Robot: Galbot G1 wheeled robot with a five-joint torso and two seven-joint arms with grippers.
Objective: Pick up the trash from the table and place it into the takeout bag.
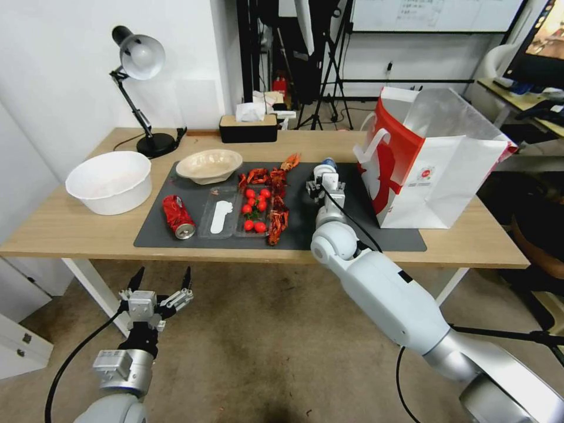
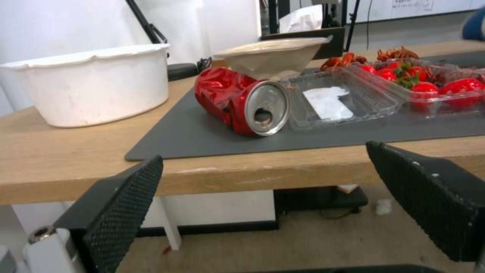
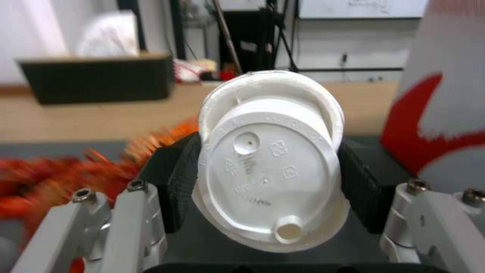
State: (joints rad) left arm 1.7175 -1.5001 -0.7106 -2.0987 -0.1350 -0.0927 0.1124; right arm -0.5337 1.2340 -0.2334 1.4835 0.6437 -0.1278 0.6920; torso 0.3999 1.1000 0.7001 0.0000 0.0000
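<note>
The right wrist view shows a white-lidded cup clamped between the right pincer's pads, which the head view barely reveals. That arm stretches over the tabletop, its pincer just beside the takeout bag. The left pincer hangs spread apart below the tabletop edge, well apart from the bag.

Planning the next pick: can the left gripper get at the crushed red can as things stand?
Probably yes. The left gripper hangs open below the table edge, and the crushed red can lies near that edge with nothing between.
</note>
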